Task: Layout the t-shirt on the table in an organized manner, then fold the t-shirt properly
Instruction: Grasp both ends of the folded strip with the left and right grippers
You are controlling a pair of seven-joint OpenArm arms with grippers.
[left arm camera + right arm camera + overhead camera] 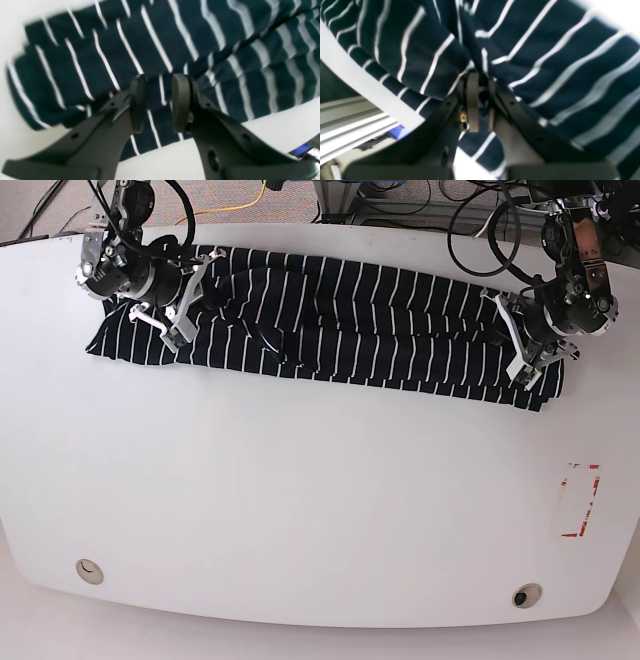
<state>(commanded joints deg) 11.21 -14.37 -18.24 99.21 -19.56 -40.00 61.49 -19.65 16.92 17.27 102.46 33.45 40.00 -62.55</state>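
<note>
Base view: your t-shirt [330, 330] runs left-right; right pincer [480, 100] clamped on it, left pincer [158, 100] apart above it.

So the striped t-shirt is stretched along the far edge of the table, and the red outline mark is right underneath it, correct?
Not quite. The striped t-shirt does lie stretched along the far edge of the table, but the red outline mark is not underneath it. The base view shows the mark uncovered on bare tabletop, apart from the shirt, toward the near edge.

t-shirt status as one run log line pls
t-shirt: long band at table far edge | right gripper: shut on t-shirt | left gripper: open above other end | fold: unfinished
</note>
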